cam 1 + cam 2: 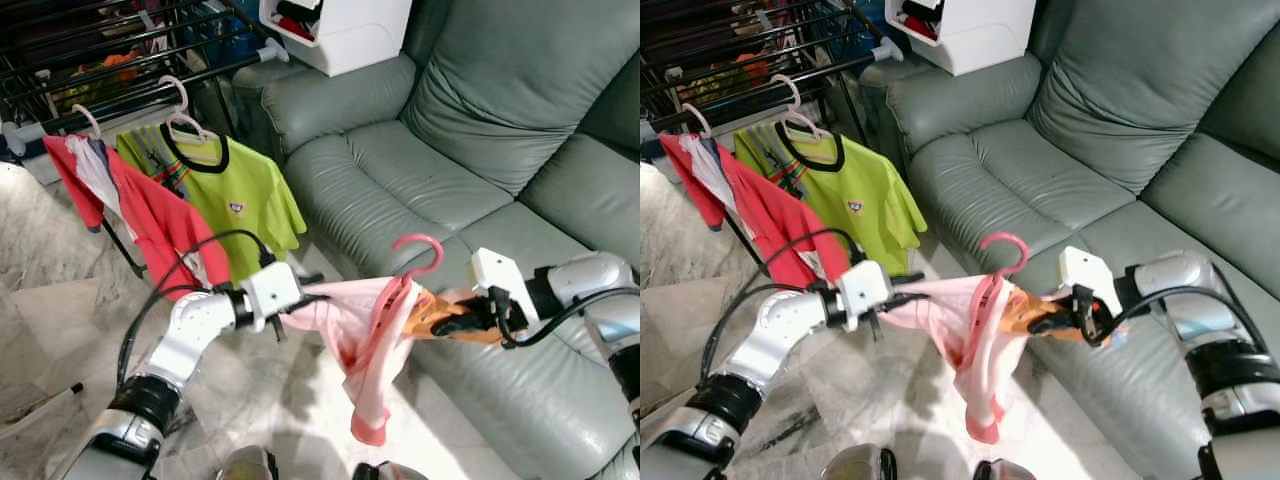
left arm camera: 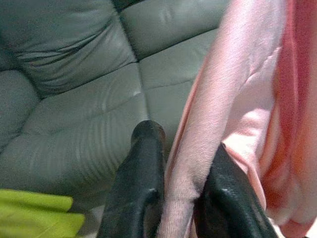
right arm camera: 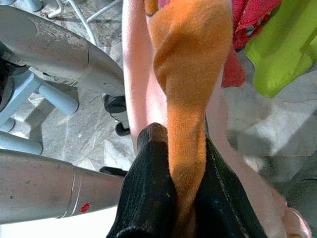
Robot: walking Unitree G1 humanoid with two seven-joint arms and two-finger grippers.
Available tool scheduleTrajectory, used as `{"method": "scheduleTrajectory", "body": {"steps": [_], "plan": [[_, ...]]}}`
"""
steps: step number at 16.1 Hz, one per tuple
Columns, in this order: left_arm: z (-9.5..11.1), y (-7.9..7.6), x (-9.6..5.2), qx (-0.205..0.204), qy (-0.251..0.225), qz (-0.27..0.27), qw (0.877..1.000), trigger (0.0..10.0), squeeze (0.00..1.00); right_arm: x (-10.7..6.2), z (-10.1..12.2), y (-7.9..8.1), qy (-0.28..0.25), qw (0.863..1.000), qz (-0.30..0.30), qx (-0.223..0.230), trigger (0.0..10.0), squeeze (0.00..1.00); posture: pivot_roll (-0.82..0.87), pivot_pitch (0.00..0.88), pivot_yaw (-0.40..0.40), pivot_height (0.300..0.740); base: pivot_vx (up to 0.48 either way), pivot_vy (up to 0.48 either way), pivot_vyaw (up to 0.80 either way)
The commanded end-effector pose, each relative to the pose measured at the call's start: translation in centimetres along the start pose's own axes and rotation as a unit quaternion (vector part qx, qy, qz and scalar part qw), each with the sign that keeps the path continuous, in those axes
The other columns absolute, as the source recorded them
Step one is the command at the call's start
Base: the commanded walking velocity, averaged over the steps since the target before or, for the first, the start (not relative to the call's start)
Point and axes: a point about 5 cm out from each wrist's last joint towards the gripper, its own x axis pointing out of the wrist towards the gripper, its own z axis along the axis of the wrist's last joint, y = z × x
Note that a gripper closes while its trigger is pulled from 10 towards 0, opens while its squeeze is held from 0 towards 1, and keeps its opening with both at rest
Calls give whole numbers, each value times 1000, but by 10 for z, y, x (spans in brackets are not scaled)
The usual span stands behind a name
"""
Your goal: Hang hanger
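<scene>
I see both arms raised in front of the grey-green sofa [image 1: 480,150], holding one load between them. The left gripper [image 1: 312,298] is clamped on the left edge of a pale pink garment [image 1: 365,345]; in the left wrist view the fabric is pinched between its two black fingers [image 2: 141,173]. The right gripper [image 1: 448,322] is closed on an orange sleeve [image 3: 190,74] at the garment's right end, with the cloth pressed between its fingers [image 3: 148,188] in the right wrist view.

The pink hanger [image 1: 415,262] sits inside the garment at the middle of the span, between the two grippers. Its hook stands upright above the fabric and touches nothing. The garment sags below the hanger, and its lower end hangs free above the marble floor [image 1: 50,300].

The drying rack [image 1: 120,70] stands at the far left, well apart from the held hanger. On its rail hang a lime green shirt [image 1: 235,190] and, to its left, a red shirt [image 1: 150,215], each on a light-coloured hanger. A white bin [image 1: 345,30] rests on the sofa's far arm.
</scene>
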Motion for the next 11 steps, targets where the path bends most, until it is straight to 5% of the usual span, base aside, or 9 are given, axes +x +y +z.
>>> {"method": "scheduleTrajectory", "body": {"steps": [1, 8, 11], "plan": [[0, 9, -5, 7, 1, 20, 1000, 10000, 1000, 1, 1, 1, 7, 1000, 6, -5, 0, 0, -53, 55, 18, 740, 0, 0, 0], [-10, 1, -12, 47, 23, -26, 998, 10000, 1000, 18, -8, -5, 34, 998, -56, -21, 0, 0, -52, 40, 30, 740, 0, 0, 0], [-24, -7, -24, 87, 64, -67, 992, 10000, 1000, 46, -17, -5, 41, 993, -106, -20, 0, 0, -51, 14, 44, 740, 0, 0, 0]]}}
